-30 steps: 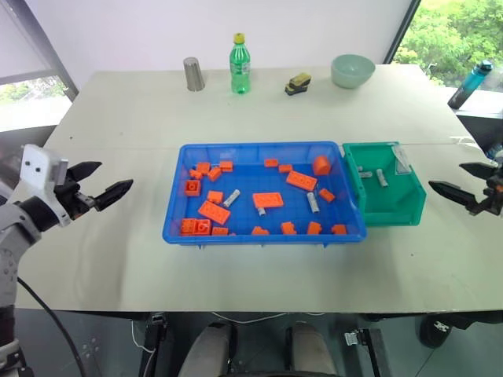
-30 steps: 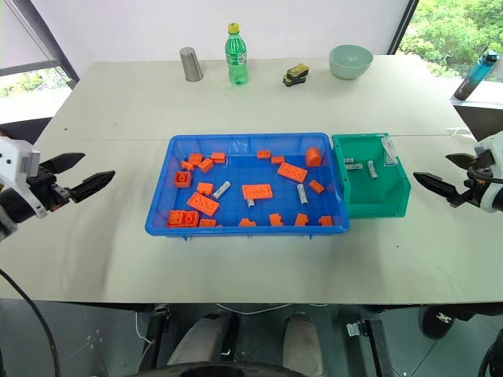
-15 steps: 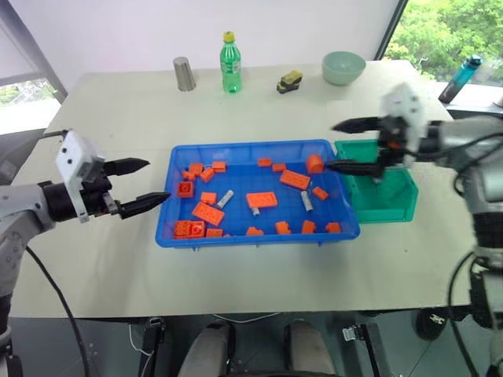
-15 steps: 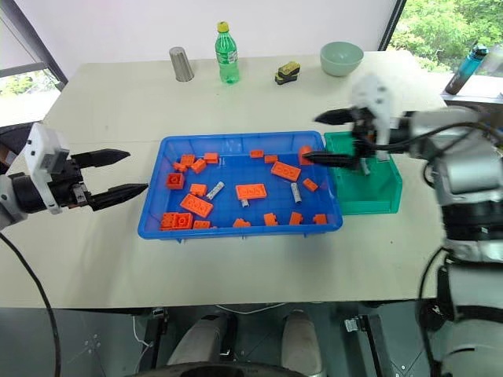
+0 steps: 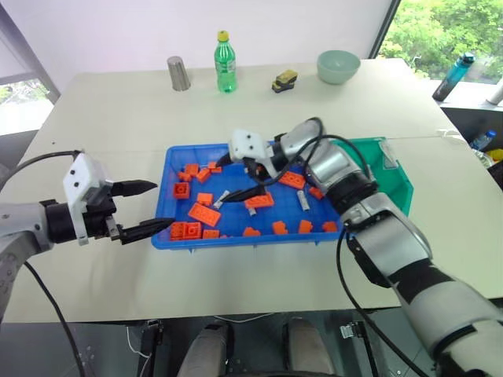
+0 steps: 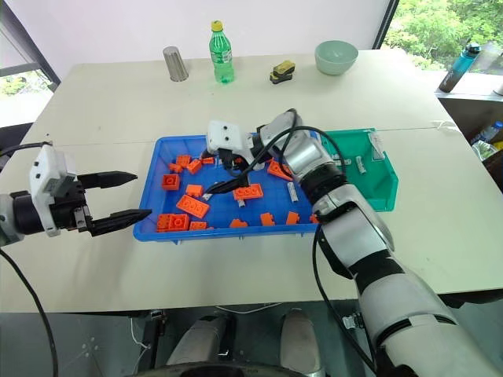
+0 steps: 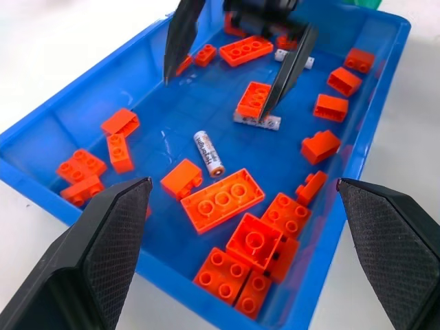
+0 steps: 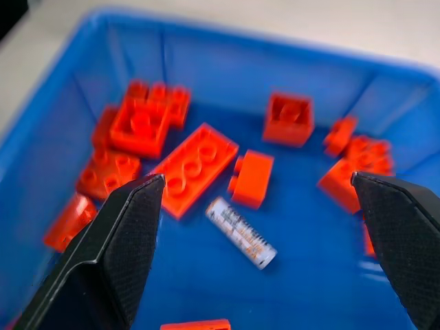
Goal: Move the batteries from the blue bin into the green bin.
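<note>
The blue bin (image 5: 236, 240) lies at the table's middle, holding orange bricks (image 5: 203, 213) and silver batteries. One battery (image 5: 223, 197) lies in the bin's left half; in the right wrist view this battery (image 8: 240, 232) sits between my spread fingers (image 8: 124, 240), a little beyond them. Another battery (image 5: 302, 202) lies further right. My right gripper (image 6: 216, 177) hangs open over the bin's left half, pointing left. My left gripper (image 5: 161, 206) is open just outside the bin's left wall. The green bin (image 5: 399, 187) adjoins the blue bin's right end, with batteries (image 6: 360, 163) inside.
Along the far edge of the table stand a metal cup (image 5: 178, 72), a green bottle (image 5: 225, 52), a yellow-black toy (image 5: 283, 79) and a pale green bowl (image 5: 338, 65). A blue water bottle (image 5: 452, 75) stands off the far right corner.
My right arm has swung left from beside the green bin to over the blue bin's left half, staying open. My left gripper has edged closer to the bin's left wall.
</note>
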